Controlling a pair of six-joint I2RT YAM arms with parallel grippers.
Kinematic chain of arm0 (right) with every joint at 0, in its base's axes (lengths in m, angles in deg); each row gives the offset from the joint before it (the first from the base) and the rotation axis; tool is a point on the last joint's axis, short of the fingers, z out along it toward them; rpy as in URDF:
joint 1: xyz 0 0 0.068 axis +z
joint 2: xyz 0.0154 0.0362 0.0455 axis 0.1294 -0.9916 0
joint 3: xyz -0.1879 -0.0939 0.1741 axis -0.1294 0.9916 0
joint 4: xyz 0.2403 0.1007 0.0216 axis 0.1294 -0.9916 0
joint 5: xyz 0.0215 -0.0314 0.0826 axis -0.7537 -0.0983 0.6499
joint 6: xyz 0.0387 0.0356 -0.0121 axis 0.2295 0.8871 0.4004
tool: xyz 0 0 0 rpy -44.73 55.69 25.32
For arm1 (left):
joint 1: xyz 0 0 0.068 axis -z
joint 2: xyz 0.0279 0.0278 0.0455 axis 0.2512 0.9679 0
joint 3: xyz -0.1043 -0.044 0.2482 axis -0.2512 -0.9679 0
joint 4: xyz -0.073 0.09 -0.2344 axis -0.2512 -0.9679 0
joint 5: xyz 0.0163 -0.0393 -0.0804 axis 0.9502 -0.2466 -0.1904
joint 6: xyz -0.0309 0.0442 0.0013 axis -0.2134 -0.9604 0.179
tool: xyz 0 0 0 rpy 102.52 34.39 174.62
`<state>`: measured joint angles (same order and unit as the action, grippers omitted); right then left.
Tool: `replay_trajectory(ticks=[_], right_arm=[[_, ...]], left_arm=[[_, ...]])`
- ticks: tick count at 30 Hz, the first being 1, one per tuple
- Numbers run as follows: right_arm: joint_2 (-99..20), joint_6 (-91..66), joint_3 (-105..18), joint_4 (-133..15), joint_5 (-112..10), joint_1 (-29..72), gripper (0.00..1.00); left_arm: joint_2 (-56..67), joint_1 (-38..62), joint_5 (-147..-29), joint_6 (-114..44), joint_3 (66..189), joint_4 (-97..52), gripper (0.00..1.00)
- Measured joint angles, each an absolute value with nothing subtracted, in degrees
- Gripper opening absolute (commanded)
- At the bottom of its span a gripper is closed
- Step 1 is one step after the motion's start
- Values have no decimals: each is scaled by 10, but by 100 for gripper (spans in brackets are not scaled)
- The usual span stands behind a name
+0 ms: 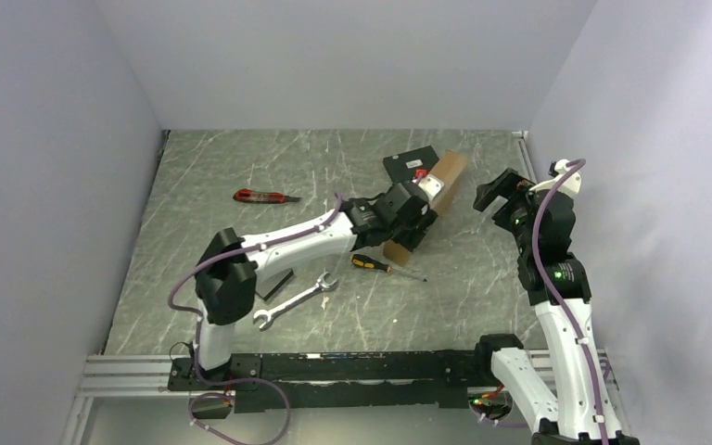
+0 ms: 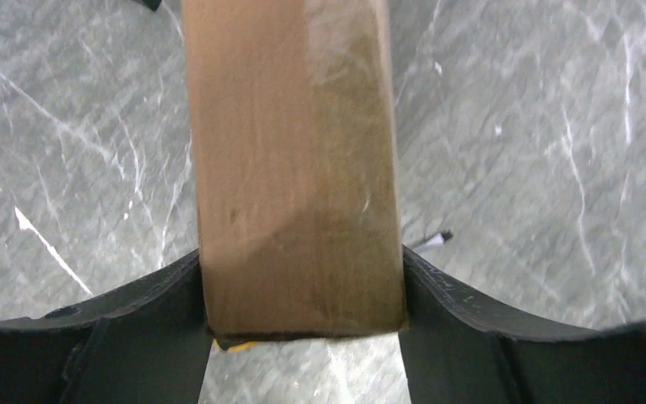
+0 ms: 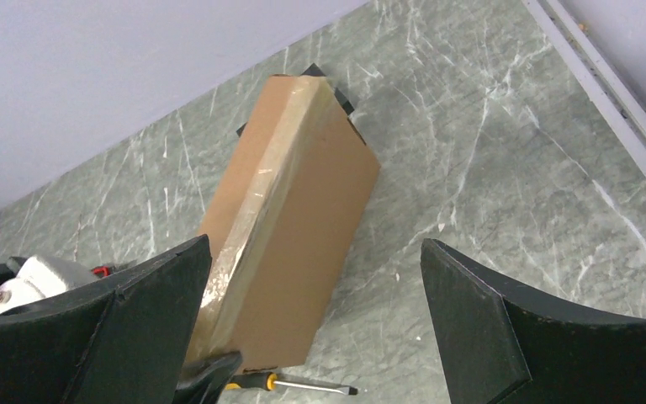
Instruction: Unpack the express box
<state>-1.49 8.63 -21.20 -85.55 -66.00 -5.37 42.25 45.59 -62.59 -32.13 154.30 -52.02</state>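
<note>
1. We see the express box (image 1: 445, 176) at about 1 o'clock from the middle of the grey marbled table (image 1: 241, 158). It is turned up on a long narrow side, so a thin taped face looks upward. Its length runs from 7 o'clock to 1 o'clock.
2. The left gripper (image 2: 301, 261) is grasping the express box close to its near end. Its black fingers (image 2: 135, 328) press on the two broad faces, one on each side, with no gap that we can make out.
3. We cannot tell whether the box's lower edge rests on the table or hangs just above it.
4. The right gripper (image 3: 315, 252) is released, its jaws spread wide with nothing between them. It hovers at 3 o'clock of the express box, apart from it and facing a broad side.
5. A small black flat box (image 1: 411, 167) with a white label lies by the far end of the express box, on its 10 o'clock side.
6. A screwdriver (image 1: 385, 266) with a yellow-and-black handle lies just by the near end of the express box, its shaft pointing toward 4 o'clock.
7. A wrench (image 1: 297, 299) lies at 7 o'clock from the table's middle. A dark flat slab (image 1: 276, 283) sits just beside the wrench, partly under the left arm.
8. A red utility knife (image 1: 264, 197) lies at 10 o'clock, well apart from the express box.
</note>
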Motion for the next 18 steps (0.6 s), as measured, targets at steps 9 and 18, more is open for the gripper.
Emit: replay_trajectory(ticks=[9, 18], right_arm=[[-27, 77, -210, -852, -631, -54, 100], [-24, 68, -210, -857, -612, -53, 100]], left_arm=[[358, 430, -709, -371, 1469, -521, 100], [303, 428, -748, -369, 1468, -534, 99]])
